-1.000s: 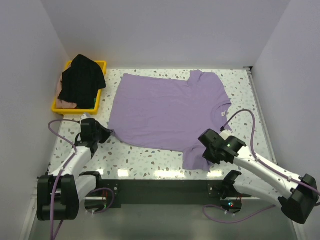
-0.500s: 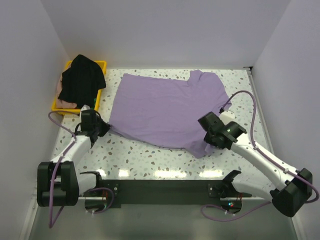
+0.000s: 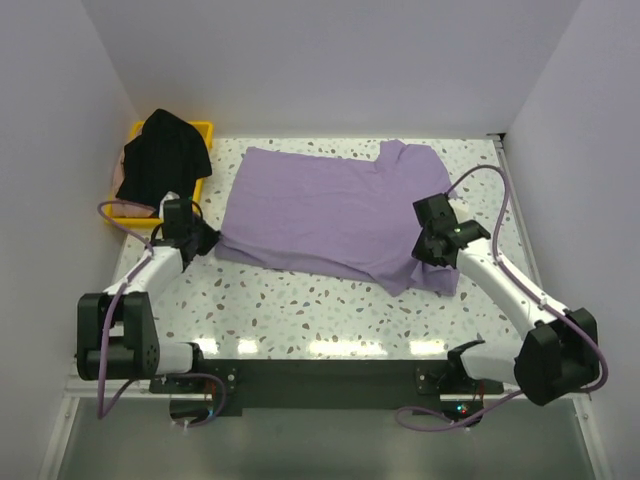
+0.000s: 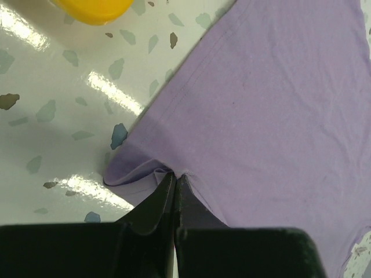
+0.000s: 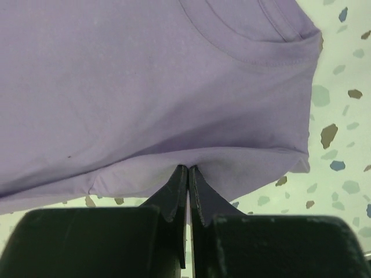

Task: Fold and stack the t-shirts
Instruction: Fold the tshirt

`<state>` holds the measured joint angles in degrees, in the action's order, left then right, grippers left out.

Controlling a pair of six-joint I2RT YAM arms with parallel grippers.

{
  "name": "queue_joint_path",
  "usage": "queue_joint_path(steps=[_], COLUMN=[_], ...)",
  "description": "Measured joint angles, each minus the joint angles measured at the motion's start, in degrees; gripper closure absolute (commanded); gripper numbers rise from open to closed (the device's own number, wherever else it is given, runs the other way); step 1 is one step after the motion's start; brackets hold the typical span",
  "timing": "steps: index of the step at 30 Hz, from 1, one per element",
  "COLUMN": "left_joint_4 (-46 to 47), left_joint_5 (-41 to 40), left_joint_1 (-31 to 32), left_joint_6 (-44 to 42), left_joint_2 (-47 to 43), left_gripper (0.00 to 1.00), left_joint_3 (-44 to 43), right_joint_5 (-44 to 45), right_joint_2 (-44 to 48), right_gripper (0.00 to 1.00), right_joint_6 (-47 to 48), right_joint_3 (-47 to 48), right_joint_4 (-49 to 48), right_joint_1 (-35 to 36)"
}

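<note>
Both lower ends of the lavender t-shirt (image 3: 330, 215) are pinched, seen from above; it lies spread in the middle of the speckled table (image 3: 300, 300). My left gripper (image 3: 207, 243) nips the lower left corner, and my right gripper (image 3: 428, 262) nips the folded-over edge at lower right. The black t-shirt (image 3: 165, 155) sits on the yellow tray (image 3: 203, 130), upper left.

Left wrist view: my fingers (image 4: 153, 205) squeeze a bunched purple corner.

Right wrist view: my fingers squeeze a cloth fold below the collar (image 5: 249, 49).
</note>
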<state>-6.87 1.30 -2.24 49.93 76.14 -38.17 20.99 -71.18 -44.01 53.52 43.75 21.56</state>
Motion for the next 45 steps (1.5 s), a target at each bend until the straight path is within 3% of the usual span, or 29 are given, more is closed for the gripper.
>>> queue_joint_path(steps=[18,45], left_joint_4=[-1.6,-5.6], left_joint_5=[-0.1,-2.1], left_joint_1=[0.0,1.2], left_joint_6=[0.0,-1.6], left_joint_2=[10.3,23.5], left_gripper=[1.0,1.0], left_joint_3=[-9.7,-24.9], right_joint_5=[-7.2,-10.5], right_joint_2=[-6.3,-17.7], right_gripper=[1.0,1.0], right_joint_6=[6.3,10.9], right_joint_3=[4.4,15.0], right_joint_4=[-6.8,-8.2], right_joint_1=[-8.9,-12.9])
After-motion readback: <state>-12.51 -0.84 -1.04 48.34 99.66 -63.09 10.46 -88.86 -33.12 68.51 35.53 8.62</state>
